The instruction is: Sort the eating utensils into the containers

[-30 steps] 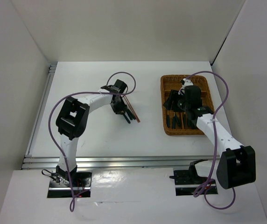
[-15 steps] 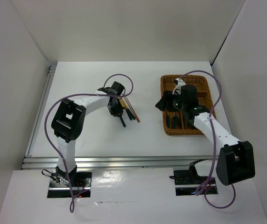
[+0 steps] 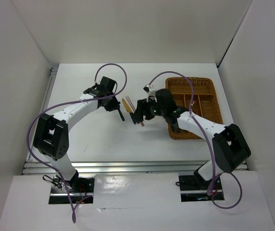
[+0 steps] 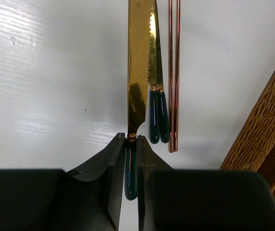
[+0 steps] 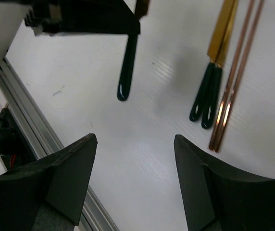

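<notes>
My left gripper point(image 3: 118, 107) is shut on the dark green handle of a gold knife point(image 4: 131, 168), which also shows in the top view point(image 3: 121, 115). It holds the knife just left of the other utensils. Two more gold knives with green handles point(image 4: 158, 120) and two brown chopsticks point(image 4: 174, 77) lie side by side on the white table. My right gripper point(image 3: 137, 114) hovers open and empty over them, and they show ahead of its fingers point(image 5: 206, 98). The brown wicker tray point(image 3: 202, 89) stands to the right, and its corner shows in the left wrist view point(image 4: 267, 125).
White walls enclose the table on three sides. A metal rail point(image 3: 104, 166) runs along the near edge and another along the left side. Purple cables loop over both arms. The right arm's forearm lies across the tray's near left part.
My left gripper closed on one knife and lifted it. My right arm swung left from over the tray to above the utensils on the table.
</notes>
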{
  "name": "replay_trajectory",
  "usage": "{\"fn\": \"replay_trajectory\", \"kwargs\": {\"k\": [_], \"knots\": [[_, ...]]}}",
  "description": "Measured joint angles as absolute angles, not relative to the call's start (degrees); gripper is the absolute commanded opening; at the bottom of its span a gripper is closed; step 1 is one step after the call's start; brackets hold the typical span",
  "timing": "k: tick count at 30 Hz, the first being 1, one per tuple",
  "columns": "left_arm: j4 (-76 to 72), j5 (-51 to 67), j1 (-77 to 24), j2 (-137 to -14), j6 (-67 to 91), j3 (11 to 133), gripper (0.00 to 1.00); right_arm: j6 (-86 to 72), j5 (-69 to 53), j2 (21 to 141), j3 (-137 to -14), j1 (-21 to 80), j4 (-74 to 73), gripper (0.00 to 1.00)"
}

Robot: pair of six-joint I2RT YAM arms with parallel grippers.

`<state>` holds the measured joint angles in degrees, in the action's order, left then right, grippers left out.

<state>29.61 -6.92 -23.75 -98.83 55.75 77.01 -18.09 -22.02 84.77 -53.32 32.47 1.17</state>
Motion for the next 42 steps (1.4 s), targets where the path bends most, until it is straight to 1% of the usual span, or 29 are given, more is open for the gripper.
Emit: {"fn": "replay_trajectory", "kwargs": {"k": [3,11,27,31,32,34,35,38,40,42], "knots": [[28.73,-5.91,-23.75,-98.3,55.4,75.79,0.16,-17.69,-22.35,88.44,-56.95,34.17,2.79,0.77],[27.92,-4.1,-22.81,-97.67,54.68,73.84,0.16,-16.38,-22.09,97.65,-65.91,36.53,3.88,0.78],[25.65,-1.17,-21.61,-94.5,54.13,73.21,0.16,-15.57,-21.69,104.25,-68.71,39.29,4.4,0.78],[25.23,-0.21,-21.47,-93.97,54.15,71.94,0.16,-15.57,-21.67,105.41,-69.14,39.72,5.21,0.73],[25.26,0.03,-21.37,-93.84,54.15,71.64,0.16,-15.59,-21.67,105.65,-69.17,39.77,5.23,0.66],[25.02,0.54,-21.17,-93.47,54.15,71.0,0.16,-15.7,-21.67,106.04,-69.21,39.77,5.34,0.6],[24.93,0.8,-21.02,-93.27,54.15,70.7,0.16,-15.79,-21.67,106.21,-69.25,39.77,5.48,0.58],[24.27,1.89,-20.45,-92.73,54.15,69.84,0.16,-16.01,-21.69,106.43,-69.34,39.77,5.58,0.58],[23.66,2.66,-20.1,-92.47,54.15,69.54,0.16,-16.1,-21.69,106.52,-69.38,39.77,5.82,0.55],[22.79,3.27,-19.66,-92.05,54.15,68.97,0.16,-16.27,-21.74,106.72,-69.45,39.77,6.33,0.54]]}}
